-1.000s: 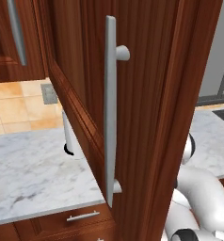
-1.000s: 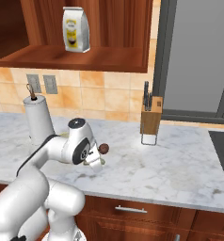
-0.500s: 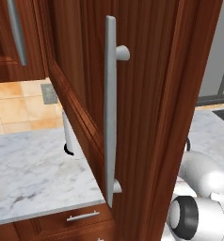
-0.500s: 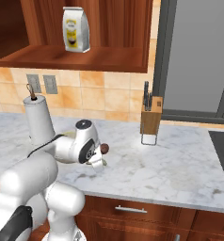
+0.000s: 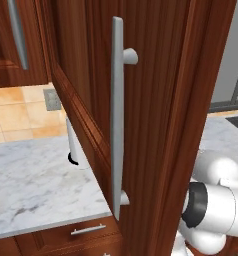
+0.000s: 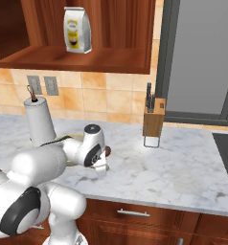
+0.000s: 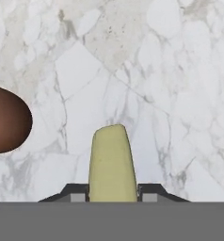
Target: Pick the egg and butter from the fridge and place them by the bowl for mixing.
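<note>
Hand (image 7: pixel 112 195) clamps smooth pale butter (image 7: pixel 112 162) stick (round egg (image 7: pixel 8 120) beside) over veined marble counter (image 7: pixel 170 94).

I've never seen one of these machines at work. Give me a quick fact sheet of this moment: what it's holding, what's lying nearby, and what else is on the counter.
Setting: marble counter in a kitchen with wooden cupboards
Gripper: shut on the butter, above the counter
Butter: pale yellow stick standing up between the fingertips in the hand view
Egg: reddish-brown, on the counter to one side of the butter, apart from it
Also on the counter: knife block, white paper towel roll
Shelf above: yellow and white bag
Left base view: open cupboard door with a grey bar handle
</note>
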